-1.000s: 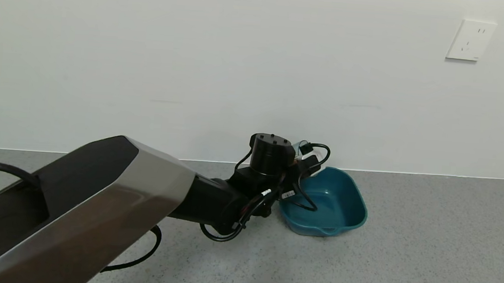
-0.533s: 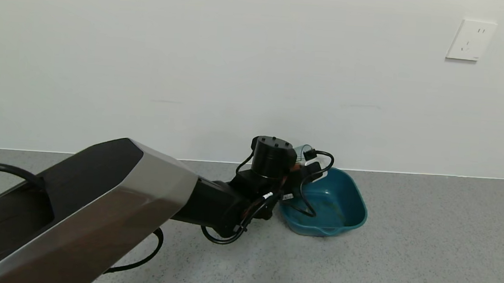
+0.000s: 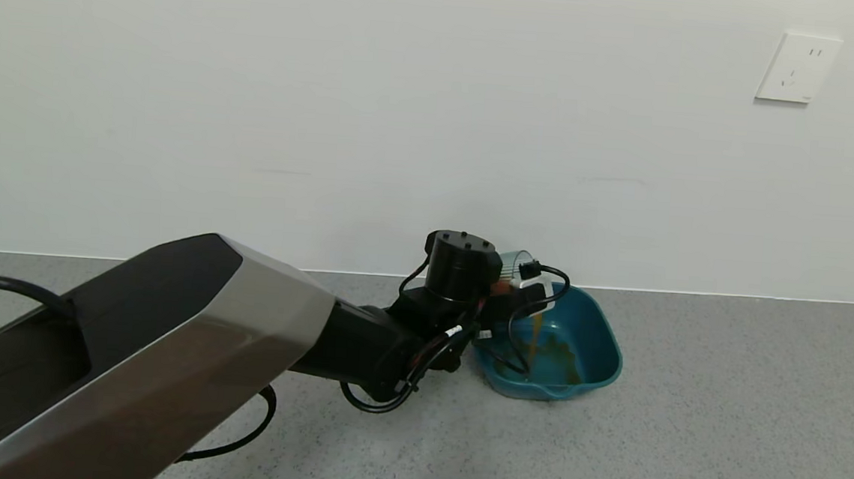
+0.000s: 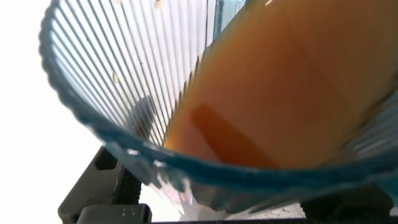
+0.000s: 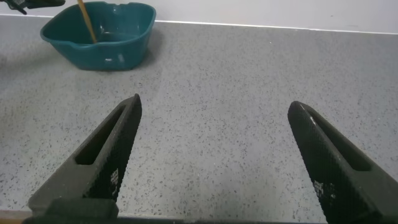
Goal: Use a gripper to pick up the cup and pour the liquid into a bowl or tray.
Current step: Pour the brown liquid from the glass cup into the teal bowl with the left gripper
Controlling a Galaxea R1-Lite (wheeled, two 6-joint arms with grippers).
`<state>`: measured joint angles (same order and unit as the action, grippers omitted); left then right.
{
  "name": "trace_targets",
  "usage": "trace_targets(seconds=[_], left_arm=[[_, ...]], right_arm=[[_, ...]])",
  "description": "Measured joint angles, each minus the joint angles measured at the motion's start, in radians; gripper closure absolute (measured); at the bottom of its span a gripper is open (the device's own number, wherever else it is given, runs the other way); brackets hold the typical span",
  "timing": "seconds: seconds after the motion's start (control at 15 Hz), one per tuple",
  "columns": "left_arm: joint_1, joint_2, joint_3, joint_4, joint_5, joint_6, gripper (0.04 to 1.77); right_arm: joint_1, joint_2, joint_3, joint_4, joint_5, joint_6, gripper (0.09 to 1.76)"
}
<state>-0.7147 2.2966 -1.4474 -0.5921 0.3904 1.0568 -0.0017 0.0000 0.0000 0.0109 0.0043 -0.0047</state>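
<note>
Left hand (image 3: 515, 285), clamped on the cup (image 3: 513, 263): tip slowly, keeping the liquid (image 3: 535, 336) streaming into the tray (image 3: 603, 349) below.

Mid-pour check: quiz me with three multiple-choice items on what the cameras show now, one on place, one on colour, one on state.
1. The cup is:
A. over the tray's rim
B. on the floor
C. by the wall socket

2. The liquid is:
A. clear
B. reddish-brown
C. green

3. The right gripper is:
A. open, holding nothing
B. shut on the cup
C. inside the tray

Answers:
1 A, the left gripper holds it tipped above the tray.
2 B, the brown stream and pool show it.
3 A, its fingers stand apart above bare floor.
</note>
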Motion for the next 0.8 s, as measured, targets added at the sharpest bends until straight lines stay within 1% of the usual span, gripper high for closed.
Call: trace_targets(seconds=[0.6,0.8], left_arm=[[0.007,0.0,-0.007,0.004,0.0,0.145,0.48],[0.008,0.002,-0.012,0.005,0.012,0.187,0.48]], right_arm=[[0.0,0.0,0.0,0.0,0.0,0.0,0.14],[0.0,0.0,0.0,0.0,0.0,0.0,0.14]])
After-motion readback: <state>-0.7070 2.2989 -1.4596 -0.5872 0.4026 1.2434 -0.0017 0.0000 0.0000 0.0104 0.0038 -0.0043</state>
